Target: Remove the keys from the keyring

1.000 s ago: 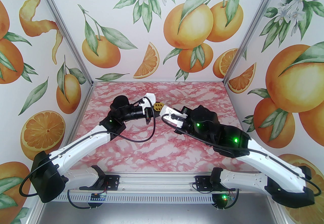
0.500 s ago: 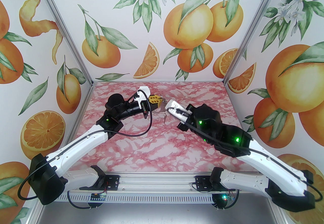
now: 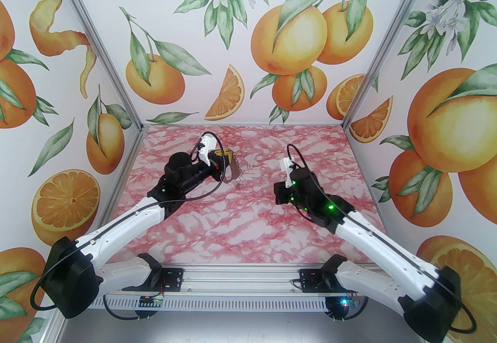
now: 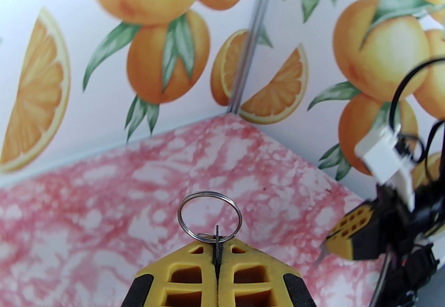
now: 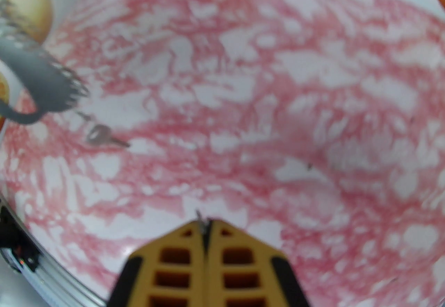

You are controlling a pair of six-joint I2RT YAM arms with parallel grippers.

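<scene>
The work surface is a pink-marbled table enclosed by walls printed with oranges.

1. Left gripper: sits at 11 o'clock from the table centre in the overhead view. Its yellow fingers are pressed together on the thin edge of the keyring, which hangs off the table at 6 o'clock from the fingertips. A silvery split ring stands up at 12 o'clock from the clamp point.

2. Right gripper: sits at 3 o'clock from the table centre, well apart from the keyring. Its fingers are pressed together, with a small metal sliver protruding from the tips. The sliver is too small and blurred to identify. It is probably a detached key or its ring.

3. Remaining load: one dangling key hangs from the lower edge of the keyring, at 10 o'clock from the right fingertips in the right wrist view.

Step in hand, as judged: one key is separated and at least one is still attached.

Next move, as judged: set the pinched piece down on bare table, then spread the fingers. Approach the dangling key squarely, since it is far thinner than a finger and swings freely. Keep the left clamp firm to resist the pull.
</scene>
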